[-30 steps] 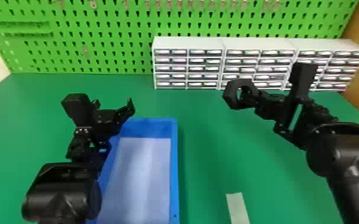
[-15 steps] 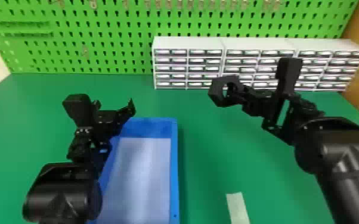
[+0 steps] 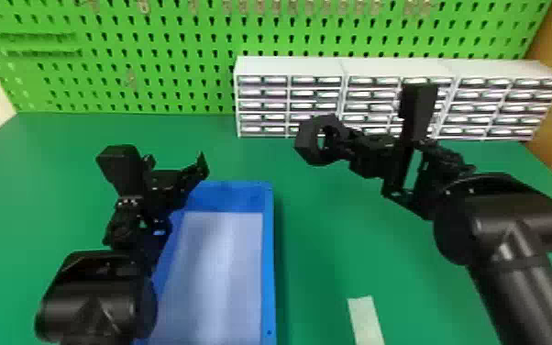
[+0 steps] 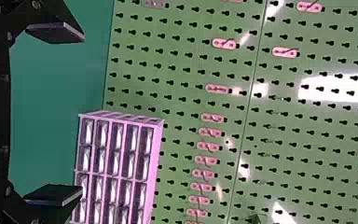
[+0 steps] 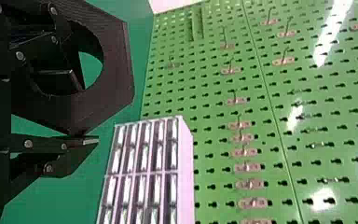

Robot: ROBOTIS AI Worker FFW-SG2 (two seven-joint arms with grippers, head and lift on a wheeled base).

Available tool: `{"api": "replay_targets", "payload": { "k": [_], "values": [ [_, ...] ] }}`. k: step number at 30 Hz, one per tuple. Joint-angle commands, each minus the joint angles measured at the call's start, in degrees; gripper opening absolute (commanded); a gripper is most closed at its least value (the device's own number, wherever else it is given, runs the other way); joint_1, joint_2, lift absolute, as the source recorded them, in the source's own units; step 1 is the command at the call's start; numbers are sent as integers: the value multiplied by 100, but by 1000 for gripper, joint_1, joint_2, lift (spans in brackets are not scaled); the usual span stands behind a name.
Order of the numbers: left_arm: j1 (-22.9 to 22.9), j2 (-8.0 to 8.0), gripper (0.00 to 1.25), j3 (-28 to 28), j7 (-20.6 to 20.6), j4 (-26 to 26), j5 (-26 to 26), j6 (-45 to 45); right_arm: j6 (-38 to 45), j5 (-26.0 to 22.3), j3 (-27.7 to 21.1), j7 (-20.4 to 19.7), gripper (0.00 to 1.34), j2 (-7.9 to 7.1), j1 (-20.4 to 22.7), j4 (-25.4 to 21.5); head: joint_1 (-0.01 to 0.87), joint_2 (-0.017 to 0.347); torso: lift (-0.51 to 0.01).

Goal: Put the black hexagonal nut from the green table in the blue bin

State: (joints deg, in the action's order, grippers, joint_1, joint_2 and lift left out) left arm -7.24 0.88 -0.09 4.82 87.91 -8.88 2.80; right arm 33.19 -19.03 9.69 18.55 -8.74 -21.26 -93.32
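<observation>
Standing edgewise — nut [image 3: 308, 143] in right hand [image 3: 340, 137], hole facing robot.

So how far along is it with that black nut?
Roughly halfway, I'd say. Done: the nut is picked up, off the green table. In hand: the right gripper holds it, one finger through its hole, to the right of the blue bin. Left: bringing it over the bin and letting go.
</observation>
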Motion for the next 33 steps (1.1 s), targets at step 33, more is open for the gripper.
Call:
{"api": "replay_targets", "payload": {
  "k": [33],
  "values": [
    [-15, 0, 1109, -9, -16, -19, 0, -8, -41, -813, 1492, 87, 250, -101, -300, 552, 686, 51, -97]
  ]
}}
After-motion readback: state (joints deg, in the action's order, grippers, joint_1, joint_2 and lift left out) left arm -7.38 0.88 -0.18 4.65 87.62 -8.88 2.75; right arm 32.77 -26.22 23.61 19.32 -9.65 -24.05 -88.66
